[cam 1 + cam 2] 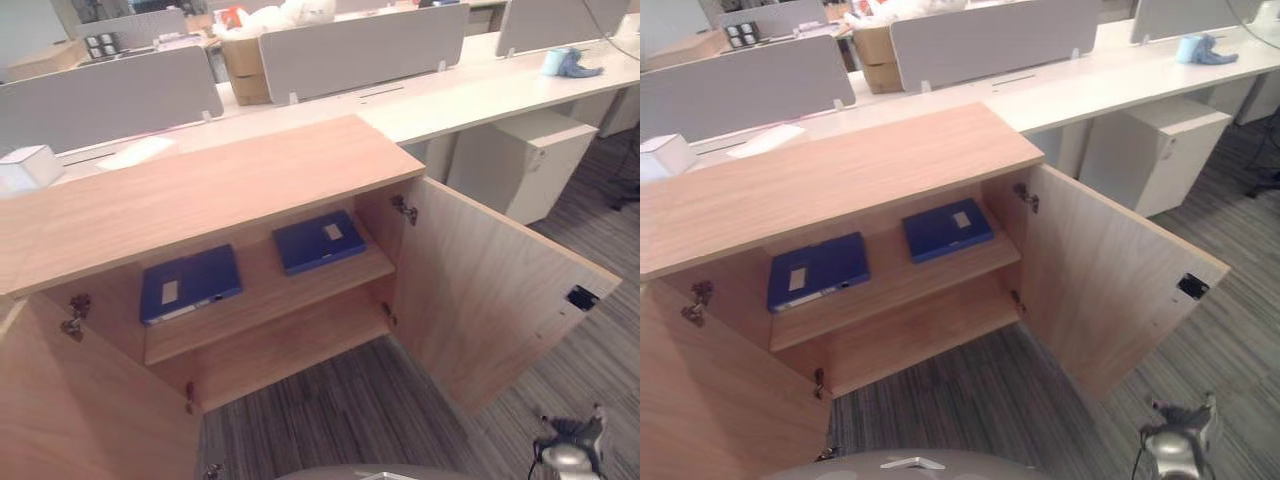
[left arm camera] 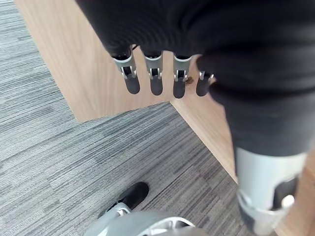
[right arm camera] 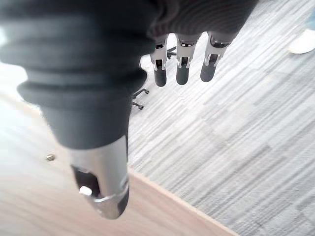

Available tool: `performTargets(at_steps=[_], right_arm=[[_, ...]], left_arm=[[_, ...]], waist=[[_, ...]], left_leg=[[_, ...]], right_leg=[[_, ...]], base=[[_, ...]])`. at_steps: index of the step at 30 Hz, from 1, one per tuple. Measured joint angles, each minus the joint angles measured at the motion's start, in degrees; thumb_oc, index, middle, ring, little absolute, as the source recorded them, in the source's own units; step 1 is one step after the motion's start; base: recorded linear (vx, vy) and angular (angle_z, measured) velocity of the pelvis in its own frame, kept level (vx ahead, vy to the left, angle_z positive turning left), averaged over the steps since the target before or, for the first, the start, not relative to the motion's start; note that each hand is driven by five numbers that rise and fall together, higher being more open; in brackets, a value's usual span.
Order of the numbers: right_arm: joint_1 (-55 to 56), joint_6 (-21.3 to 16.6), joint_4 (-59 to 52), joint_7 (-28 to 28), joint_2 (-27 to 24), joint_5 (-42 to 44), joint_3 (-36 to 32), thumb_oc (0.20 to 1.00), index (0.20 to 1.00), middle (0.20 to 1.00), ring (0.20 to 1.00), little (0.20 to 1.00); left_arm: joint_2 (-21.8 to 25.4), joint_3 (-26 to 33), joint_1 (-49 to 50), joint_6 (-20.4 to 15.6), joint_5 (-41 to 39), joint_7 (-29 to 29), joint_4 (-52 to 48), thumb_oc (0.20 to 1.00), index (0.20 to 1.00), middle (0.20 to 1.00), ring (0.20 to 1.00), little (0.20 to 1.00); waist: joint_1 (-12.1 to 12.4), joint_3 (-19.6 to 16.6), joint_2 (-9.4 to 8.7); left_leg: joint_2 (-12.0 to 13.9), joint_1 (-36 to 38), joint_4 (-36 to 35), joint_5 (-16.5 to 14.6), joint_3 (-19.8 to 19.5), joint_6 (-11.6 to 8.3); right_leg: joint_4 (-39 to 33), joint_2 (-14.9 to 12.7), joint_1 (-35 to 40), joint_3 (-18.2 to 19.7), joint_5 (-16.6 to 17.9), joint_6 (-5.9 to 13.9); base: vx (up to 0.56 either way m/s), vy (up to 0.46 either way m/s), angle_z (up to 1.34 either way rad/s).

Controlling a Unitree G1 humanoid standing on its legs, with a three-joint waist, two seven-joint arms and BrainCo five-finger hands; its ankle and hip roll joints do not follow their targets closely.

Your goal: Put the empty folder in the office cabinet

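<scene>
On the cabinet [image 1: 200, 190] shelf lie two folders [image 1: 190, 283]; our left hand [image 2: 162, 73] and right hand [image 3: 184, 61] hang straight-fingered, empty, so we should close doors gently.

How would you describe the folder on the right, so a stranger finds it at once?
Find the wooden cabinet with both doors open. On its shelf lie two blue folders; this folder is nearer the right door. It lies further back than the other folder.
</scene>
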Motion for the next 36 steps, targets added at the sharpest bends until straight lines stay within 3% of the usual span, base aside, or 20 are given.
performTargets(at_steps=[6,11,16,19,22,28,34,36], right_arm=[[-9.40,0.01,3.88,-0.22,-12.93,4.41,-2.33,1.000,1.000,1.000,1.000,1.000],[-11.85,-0.13,4.46,-0.31,-15.73,6.22,-2.37,1.000,1.000,1.000,1.000,1.000],[-11.86,-0.22,3.91,0.02,-15.75,6.51,-1.48,1.000,1.000,1.000,1.000,1.000],[-10.41,0.08,-4.43,4.17,-15.31,6.66,4.75,1.000,1.000,1.000,1.000,1.000],[-9.23,0.19,-6.19,5.67,-15.16,7.04,5.15,1.000,1.000,1.000,1.000,1.000],[-1.55,0.04,-17.63,14.82,-14.95,6.92,11.71,1.000,1.000,1.000,1.000,1.000],[2.95,0.03,-24.71,19.08,-14.04,6.39,16.27,1.000,1.000,1.000,1.000,1.000],[4.68,0.23,-29.40,20.08,-12.57,6.34,21.00,1.000,1.000,1.000,1.000,1.000]], left_arm=[[2.28,-2.07,1.45,0.30,0.19,-1.74,-0.61,1.000,1.000,1.000,1.000,1.000],[2.76,-3.77,3.45,0.62,0.19,-2.60,-1.78,1.000,1.000,1.000,1.000,1.000],[2.76,-3.71,3.49,0.86,0.20,-2.94,-1.87,1.000,1.000,1.000,1.000,1.000],[2.70,-3.46,2.69,0.88,0.40,-3.10,-1.58,1.000,1.000,1.000,1.000,1.000],[2.54,-1.37,2.36,0.82,1.32,-3.24,-1.45,1.000,1.000,1.000,1.000,1.000],[2.61,1.31,1.73,0.94,3.92,-4.47,0.60,1.000,1.000,1.000,1.000,1.000],[2.39,3.05,1.74,0.99,5.36,-4.53,0.71,1.000,1.000,1.000,1.000,1.000],[2.36,3.17,1.66,1.01,5.39,-4.51,0.64,1.000,1.000,1.000,1.000,1.000]], waist=[[1.27,0.33,1.80],[1.94,2.03,4.15],[1.93,2.89,5.28],[1.55,3.34,4.90],[1.38,3.87,4.15],[-1.48,5.73,0.44],[-1.69,5.80,-0.58],[-1.67,5.72,-0.92]], left_leg=[[-0.98,0.62,-0.48,0.02,-2.17,0.04],[-1.27,2.13,-1.62,0.12,-2.34,-0.14],[-1.43,2.13,-1.77,0.25,-2.43,-0.33],[-1.26,2.15,-1.87,0.42,-2.77,-0.55],[-1.08,2.11,-1.90,0.55,-2.84,-0.74],[-0.58,2.38,-2.40,1.04,-2.80,-0.91],[-0.37,2.89,-2.99,1.10,-2.34,-0.92],[-0.21,3.03,-3.42,0.85,-2.32,-1.27]], right_leg=[[-4.13,-0.19,3.54,-2.27,1.35,0.18],[-7.24,0.04,6.00,-2.60,2.52,0.49],[-9.55,0.28,7.04,-2.78,3.78,0.49],[-9.56,0.60,7.12,-3.00,3.78,0.48],[-9.56,0.81,7.12,-3.07,3.78,0.47],[-9.57,1.27,7.07,-2.95,4.01,0.14],[-9.66,1.27,7.15,-2.57,3.91,0.32],[-9.81,1.45,7.14,-2.56,4.02,0.35]], base=[[0.00,-0.031,0.18],[0.00,-0.007,0.03],[-0.02,-0.018,0.01],[-0.02,-0.043,0.03],[-0.01,-0.025,0.01],[-0.01,-0.024,-0.03],[-0.01,-0.005,-0.06],[0.00,0.000,0.00]])
